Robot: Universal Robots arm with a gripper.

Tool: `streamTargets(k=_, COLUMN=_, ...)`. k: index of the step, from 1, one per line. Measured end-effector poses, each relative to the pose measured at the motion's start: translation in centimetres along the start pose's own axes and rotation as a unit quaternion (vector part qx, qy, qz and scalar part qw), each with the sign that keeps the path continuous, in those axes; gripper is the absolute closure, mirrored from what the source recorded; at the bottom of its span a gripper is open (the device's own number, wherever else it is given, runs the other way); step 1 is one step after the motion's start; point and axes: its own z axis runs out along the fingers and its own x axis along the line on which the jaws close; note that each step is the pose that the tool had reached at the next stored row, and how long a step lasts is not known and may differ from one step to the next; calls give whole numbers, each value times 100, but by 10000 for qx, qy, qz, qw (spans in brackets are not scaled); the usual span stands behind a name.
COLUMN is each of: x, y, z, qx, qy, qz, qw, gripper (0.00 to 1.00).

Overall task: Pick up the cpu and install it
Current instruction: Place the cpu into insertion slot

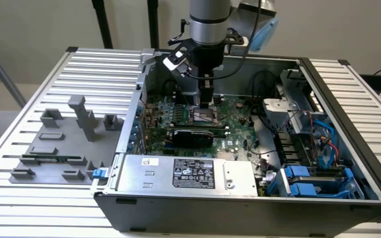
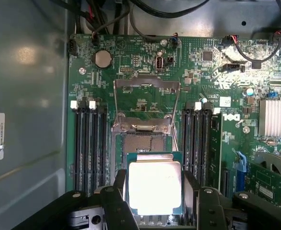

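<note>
- The pick-up looks done: the tool has the cpu, with one dark finger against each of two opposite edges. The jaws stand part-way open, as wide as the chip, and closed on it.
- The cpu's pale metal top faces up toward the wrist camera and lies flat between the fingers.
- In the exterior view the tool reaches down inside the open computer case, just above the green motherboard and over the socket.
- The wrist view shows the socket uncovered, with its metal retention frame swung back and lying open on the motherboard.
- The chip hangs over part of the socket, between the two banks of memory slots. A strip of the socket's contact field shows bare beyond the chip's edge.
- I cannot tell whether the cpu touches the socket or hangs just above it.
- By my reading the install is not finished: the chip is in the tool's grip, not squarely over the socket, and the frame is not closed.
- The gray parts fixture sits on the ribbed bench at the exterior view's left, well apart from the tool.
</note>
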Motion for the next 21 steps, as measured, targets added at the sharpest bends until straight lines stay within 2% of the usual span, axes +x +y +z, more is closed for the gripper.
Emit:
streamTargets(k=9, x=12, y=12, z=106, qx=1, qy=-1, qz=19, qw=10000, gripper=45)
streamTargets(k=13, x=14, y=11, z=138, qx=1, qy=-16, qz=19, qw=10000, gripper=45)
streamTargets(k=19, x=40, y=7, z=243, qx=0, qy=-23, qz=27, qw=10000, gripper=45)
streamTargets(k=21, x=60, y=11, z=272, qx=1, qy=-33, qz=33, qw=10000, gripper=45)
